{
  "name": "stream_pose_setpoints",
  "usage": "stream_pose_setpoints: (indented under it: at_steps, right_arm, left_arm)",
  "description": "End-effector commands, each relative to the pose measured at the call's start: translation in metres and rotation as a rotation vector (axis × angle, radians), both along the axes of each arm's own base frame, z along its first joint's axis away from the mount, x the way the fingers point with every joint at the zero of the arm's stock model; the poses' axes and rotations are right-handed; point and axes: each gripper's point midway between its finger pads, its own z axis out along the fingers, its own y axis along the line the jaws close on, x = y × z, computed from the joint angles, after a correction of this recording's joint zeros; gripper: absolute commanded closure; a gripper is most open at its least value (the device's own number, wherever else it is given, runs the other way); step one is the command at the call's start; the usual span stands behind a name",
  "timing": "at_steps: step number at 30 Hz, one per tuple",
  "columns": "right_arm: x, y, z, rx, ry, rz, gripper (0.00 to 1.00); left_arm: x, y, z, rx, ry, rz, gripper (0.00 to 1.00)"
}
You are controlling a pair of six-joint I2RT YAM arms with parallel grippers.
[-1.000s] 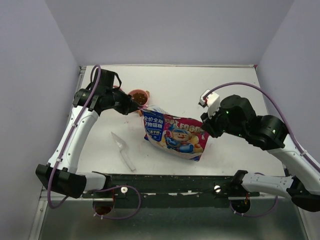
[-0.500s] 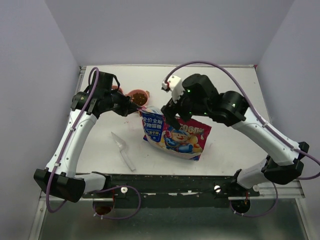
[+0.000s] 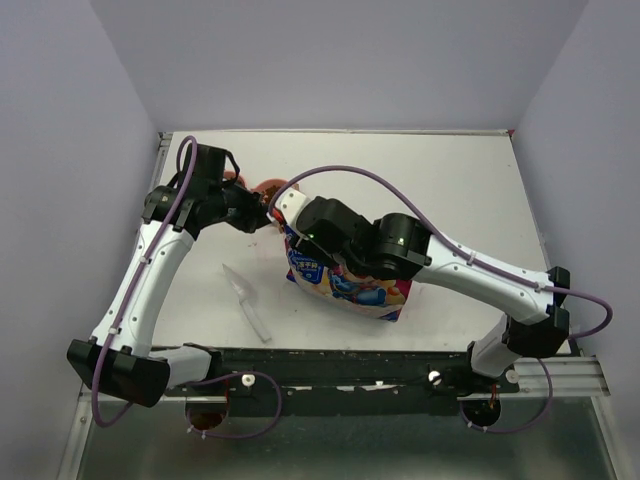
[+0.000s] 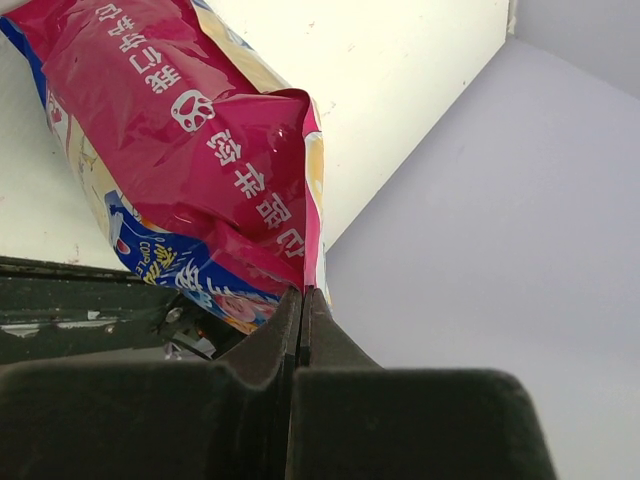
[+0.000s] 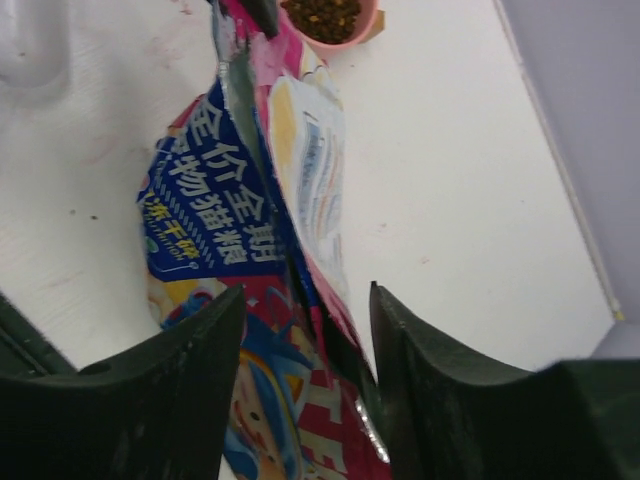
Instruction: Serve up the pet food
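- Left gripper (image 4: 300, 303) — jaws closed flat on a thin fold at the top corner of the bag (image 4: 190, 140), holding that corner up from the table (image 3: 430, 180)
- Right gripper (image 5: 305, 300) — fingers wide apart and gripping nothing, straddling the bag's upright edge below the left pinch
- Pet food (image 5: 322, 14) — small dark brown pellets in a loose heap in the pink bowl (image 5: 362, 28), just beyond the bag's raised corner; whatever is inside the bag is hidden
- Step in hand, as judged: press the bag's mouth shut with short pinches along its edge; to do it well, centre the fingers on the film, close near the lip below the left pinch, and hold the mouth uppermost so nothing spills
- Materials: the bag is glossy, creased film, limp and probably slippery, so a shallow bite may slide; the bowl is rigid, round and smooth; the scoop (image 3: 247, 300) is clear plastic, lying well apart from the bowl toward the table's near edge
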Motion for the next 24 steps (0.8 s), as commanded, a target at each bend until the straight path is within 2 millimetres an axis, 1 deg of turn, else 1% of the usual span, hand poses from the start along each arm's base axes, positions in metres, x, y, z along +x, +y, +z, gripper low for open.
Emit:
stream_pose_setpoints:
  at_steps: [1,2,5,6,9,11,15,19,23,24]
  right_arm:
    - [0.016,-0.013,0.011,-0.017,-0.112,-0.087,0.45]
    - [0.015,-0.013,0.011,-0.016,-0.113,-0.083,0.5]
    - [0.009,-0.009,0.007,-0.004,-0.08,-0.037,0.57]
    - [0.004,-0.007,0.003,-0.007,-0.057,-0.01,0.59]
    - [0.001,-0.006,-0.003,-0.008,-0.032,0.01,0.61]
    - [-0.003,-0.001,-0.006,-0.005,-0.009,0.032,0.62]
    - [0.0,0.0,-0.004,0.003,-0.006,0.031,0.68]
    - [0.011,-0.009,0.0,-0.032,-0.052,-0.008,0.81]
    - [0.015,-0.016,0.009,0.0,-0.06,-0.021,0.99]
    - [0.014,-0.016,0.01,0.006,-0.054,-0.014,0.99]
  left_arm:
    - [0.004,-0.001,0.029,-0.061,-0.113,0.018,1.0]
    - [0.003,-0.001,0.028,-0.06,-0.108,0.018,1.0]
    - [0.003,-0.001,0.028,-0.06,-0.111,0.015,1.0]
    - [0.003,-0.001,0.029,-0.062,-0.112,0.013,1.0]
    - [0.002,-0.001,0.029,-0.06,-0.112,0.011,1.0]
    - [0.003,-0.001,0.03,-0.059,-0.115,0.009,1.0]
    - [0.003,-0.001,0.03,-0.056,-0.117,0.01,1.0]
    - [0.002,0.0,0.03,-0.053,-0.116,0.01,1.0]
    - [0.001,0.0,0.03,-0.051,-0.119,0.011,1.0]
    - [0.001,0.0,0.031,-0.051,-0.123,0.01,1.0]
